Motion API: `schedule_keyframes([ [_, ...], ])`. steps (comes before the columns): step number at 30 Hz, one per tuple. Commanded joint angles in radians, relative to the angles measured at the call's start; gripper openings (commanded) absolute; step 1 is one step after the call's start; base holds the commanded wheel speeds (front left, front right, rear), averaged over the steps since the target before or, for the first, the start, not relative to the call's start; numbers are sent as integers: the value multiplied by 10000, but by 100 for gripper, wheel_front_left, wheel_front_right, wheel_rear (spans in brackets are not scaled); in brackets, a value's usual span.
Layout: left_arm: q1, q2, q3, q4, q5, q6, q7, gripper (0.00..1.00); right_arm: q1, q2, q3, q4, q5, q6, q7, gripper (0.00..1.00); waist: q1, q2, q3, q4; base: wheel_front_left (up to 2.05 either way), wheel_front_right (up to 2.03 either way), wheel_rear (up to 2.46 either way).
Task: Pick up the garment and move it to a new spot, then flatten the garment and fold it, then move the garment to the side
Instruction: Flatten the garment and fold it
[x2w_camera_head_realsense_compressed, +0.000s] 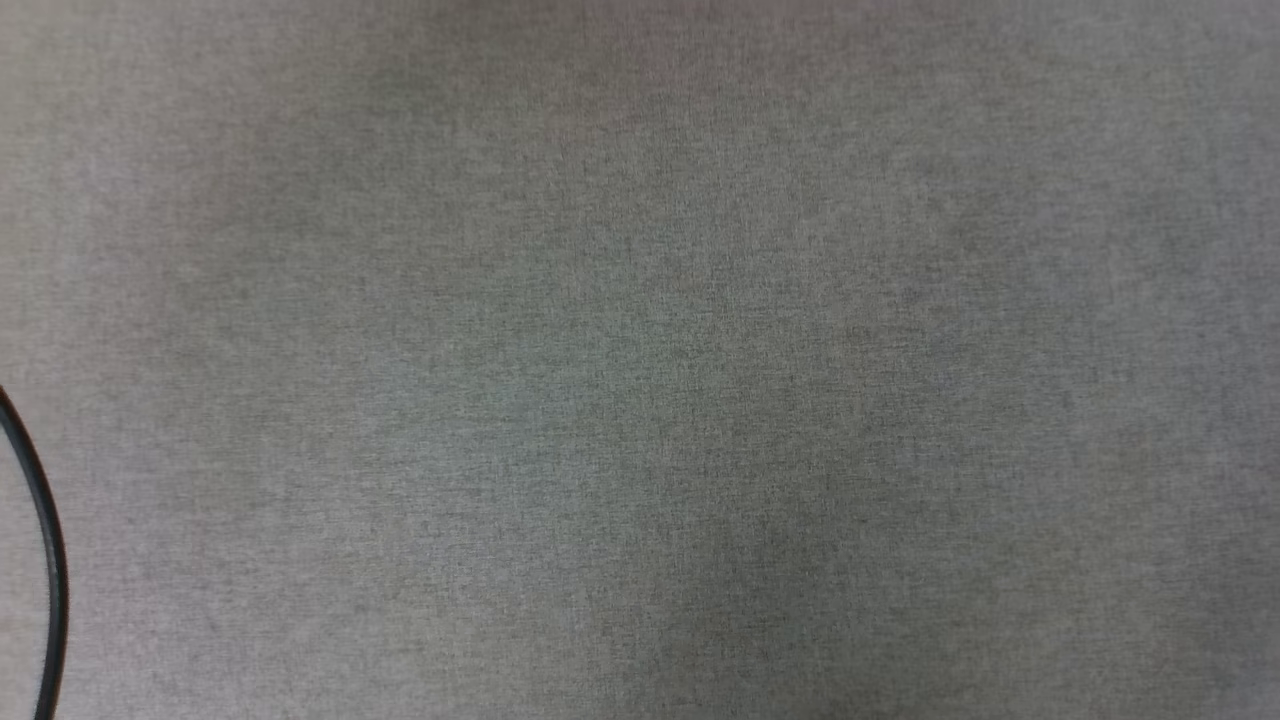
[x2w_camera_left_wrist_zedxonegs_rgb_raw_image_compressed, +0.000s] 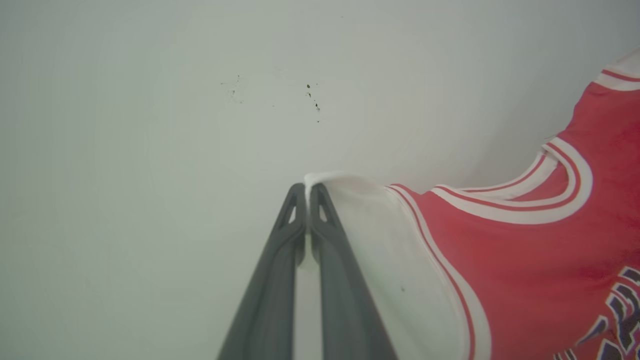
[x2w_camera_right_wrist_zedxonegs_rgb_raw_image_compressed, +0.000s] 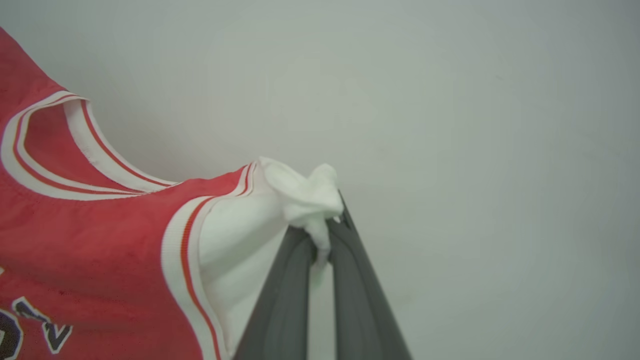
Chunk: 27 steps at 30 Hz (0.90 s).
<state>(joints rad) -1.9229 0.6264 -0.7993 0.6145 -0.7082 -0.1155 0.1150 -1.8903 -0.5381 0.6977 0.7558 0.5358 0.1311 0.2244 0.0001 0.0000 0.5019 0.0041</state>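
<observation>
left gripper (x2w_camera_left_wrist_zedxonegs_rgb_raw_image_compressed: 306, 192): two dark fingers pinched tight on the edge of one white sleeve (x2w_camera_left_wrist_zedxonegs_rgb_raw_image_compressed: 360, 210) | right gripper (x2w_camera_right_wrist_zedxonegs_rgb_raw_image_compressed: 325, 235): two fingers clamped on the second sleeve (x2w_camera_right_wrist_zedxonegs_rgb_raw_image_compressed: 305, 195), bunched | garment (x2w_camera_left_wrist_zedxonegs_rgb_raw_image_compressed: 525, 260): one red jersey, hanging between both claws against a pale backdrop | head view: grey fabric surface (x2w_camera_head_realsense_compressed: 640, 360), one black cable (x2w_camera_head_realsense_compressed: 45, 560) at the left edge
</observation>
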Motion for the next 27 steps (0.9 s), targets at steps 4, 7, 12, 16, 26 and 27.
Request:
schedule_keyframes([
  [4,-353,-159,22,772,-176,-92,-646,0,-695,561,40,896,-230,-7,-532,0,-1,0,412,52,0,0,0],
  [7,-106,-234,-217,1047,-97,-120,-926,0,-485,766,226,1245,-186,-7,-793,0,-1,0,441,80,0,0,0],
  [12,666,-271,-513,1220,-419,-124,-1515,0,437,1145,855,1535,106,-7,-1138,0,-1,0,256,46,0,0,0],
  [16,2519,74,-1072,768,-1019,-133,-2218,0,2055,1185,1911,1317,788,-7,-1609,0,-1,0,-256,-10,0,0,0],
  [26,7195,1080,-1401,-658,-2205,426,-3255,0,5446,816,3654,334,2298,-7,-2221,0,-1,0,-1516,-83,0,0,0],
  [27,7695,1207,-1444,-871,-2300,534,-3312,0,5786,736,3804,233,2431,-7,-2293,0,-1,0,-1640,-81,0,0,0],
])
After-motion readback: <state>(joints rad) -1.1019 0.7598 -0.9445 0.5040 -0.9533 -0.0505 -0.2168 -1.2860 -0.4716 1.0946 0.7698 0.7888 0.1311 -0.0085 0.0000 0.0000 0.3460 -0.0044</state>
